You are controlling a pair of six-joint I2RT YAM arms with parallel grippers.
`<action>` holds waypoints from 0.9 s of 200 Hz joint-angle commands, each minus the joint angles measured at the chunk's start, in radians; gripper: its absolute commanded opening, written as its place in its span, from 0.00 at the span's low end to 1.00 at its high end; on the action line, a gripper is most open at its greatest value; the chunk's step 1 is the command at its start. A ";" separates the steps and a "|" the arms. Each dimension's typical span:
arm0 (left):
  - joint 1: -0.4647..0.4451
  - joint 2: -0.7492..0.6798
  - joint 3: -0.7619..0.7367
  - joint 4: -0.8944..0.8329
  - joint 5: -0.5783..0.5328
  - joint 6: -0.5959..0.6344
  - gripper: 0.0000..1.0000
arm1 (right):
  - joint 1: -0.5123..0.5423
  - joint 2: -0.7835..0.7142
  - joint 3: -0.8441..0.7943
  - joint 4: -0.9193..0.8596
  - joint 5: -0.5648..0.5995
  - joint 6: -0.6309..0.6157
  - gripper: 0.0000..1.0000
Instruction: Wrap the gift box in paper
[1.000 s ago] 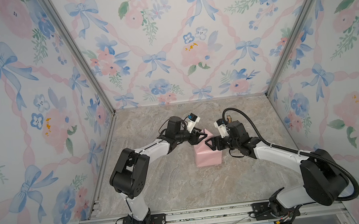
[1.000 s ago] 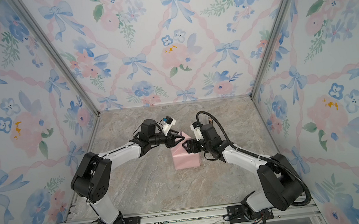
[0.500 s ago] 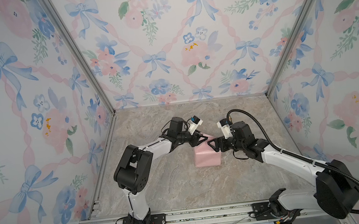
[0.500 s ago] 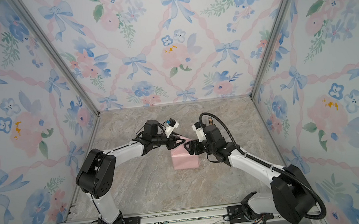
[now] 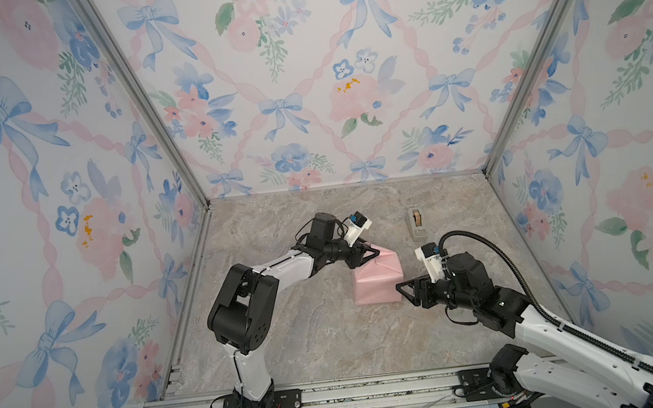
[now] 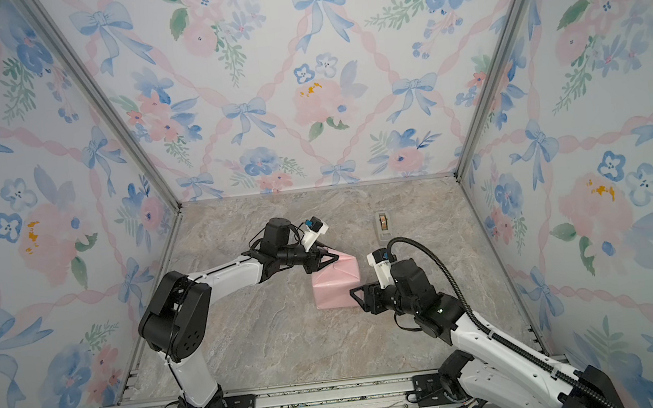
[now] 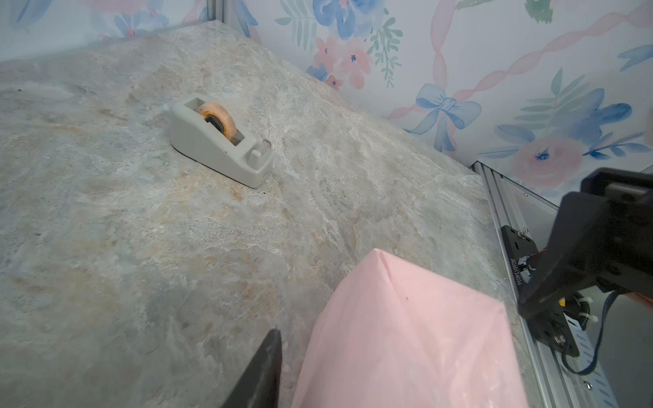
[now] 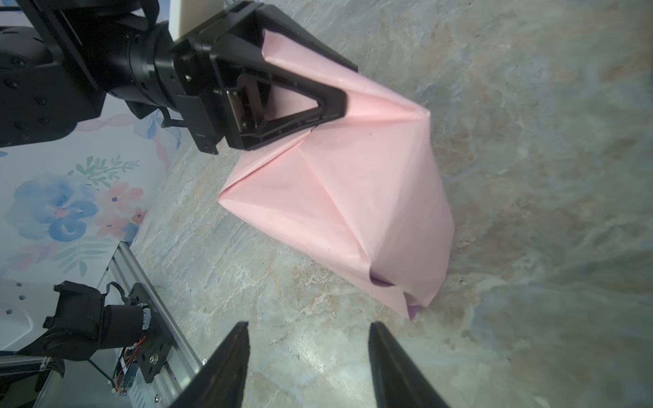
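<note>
The left end effector (image 8: 348,84) pinches the paper (image 5: 375,283) by its raised flap. The right end effector (image 8: 309,326) hangs spread just beside the paper.

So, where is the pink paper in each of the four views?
In a top view: paper just below the middle.
In a top view: same place.
Left wrist: close up, nearer than the tape dispenser.
Right wrist: just beyond the open right gripper.
Shared landmark: left gripper on its raised end.

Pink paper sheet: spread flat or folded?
Folded: the pale pink paper sheet is creased into a tented bundle on the marble table, one corner pinched in the left hand.
</note>
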 commanded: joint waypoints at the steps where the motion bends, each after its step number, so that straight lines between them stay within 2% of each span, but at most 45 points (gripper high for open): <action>1: -0.010 -0.025 -0.008 -0.049 0.003 0.019 0.38 | 0.050 0.014 -0.051 0.086 0.000 0.114 0.52; 30: -0.016 -0.042 -0.017 -0.049 0.003 0.014 0.38 | 0.093 0.112 -0.065 0.200 0.019 0.158 0.47; 74: -0.022 -0.063 -0.019 -0.047 0.011 0.008 0.38 | 0.097 0.271 -0.035 0.315 0.013 0.162 0.39; 118: -0.026 -0.082 -0.031 -0.048 0.014 0.005 0.37 | 0.076 0.351 0.011 0.312 0.054 0.145 0.36; 180: -0.038 -0.112 -0.060 -0.047 -0.002 0.008 0.30 | -0.018 0.363 0.040 0.271 0.030 0.105 0.35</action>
